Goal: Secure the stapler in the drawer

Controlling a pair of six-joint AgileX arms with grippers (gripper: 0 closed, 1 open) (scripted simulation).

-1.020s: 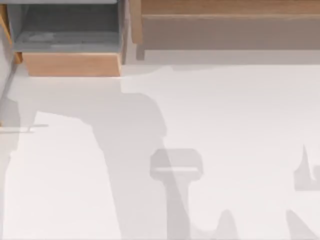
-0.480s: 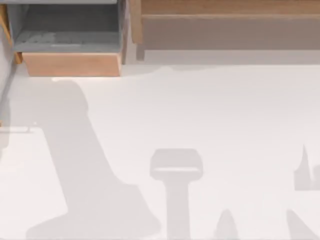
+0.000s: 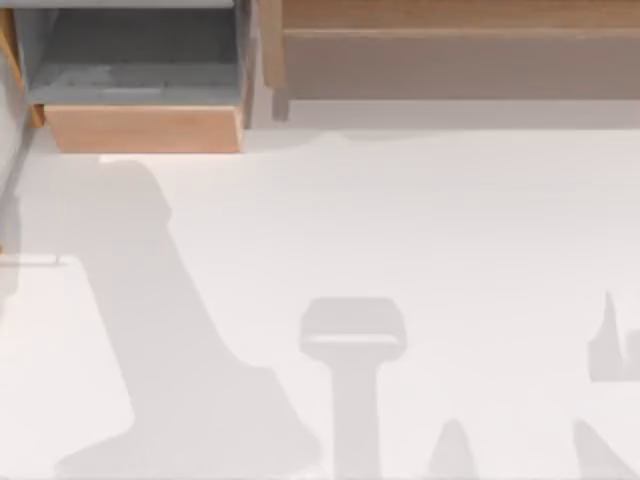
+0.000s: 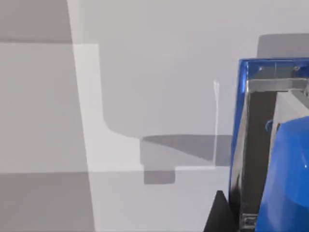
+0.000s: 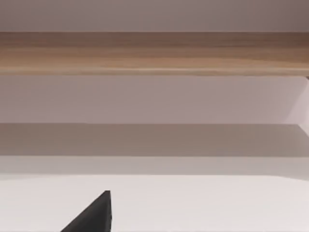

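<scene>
From above, a boxy drawer [image 3: 140, 90] with a grey inside, wooden side walls and a light tan wooden front panel sits pulled open at the far left corner of a plain white table [image 3: 450, 230]. Just to the right of the drawer, apart from it by a narrow gap, a long, wide wooden shelf [image 3: 450, 50] with a brown recess runs along the far edge. Nearer than the drawer's front panel, a broad grey arm shadow [image 3: 170, 340] slants across the table from just below the panel toward the near edge. More shadows lie further right of it.

In the left wrist view, a bright blue stapler [image 4: 288, 179] with a dark, grey-edged underside hangs close to the camera above the white table [image 4: 159, 72]. A black tip of the left gripper [image 4: 219, 217] shows right beside it. The stapler appears to be clamped in that gripper, though the contact itself is out of sight at the edge. Soft block-shaped shadows cross the table below. Where the stapler stands relative to the drawer cannot be told from this view.

In the right wrist view, the wooden shelf [image 5: 154, 50] appears as a level tan band, with the white table [image 5: 203, 203] stretching in front of it. A black wedge of the right gripper [image 5: 94, 215] pokes in over the table. Whether this gripper is wide or closed cannot be told.
</scene>
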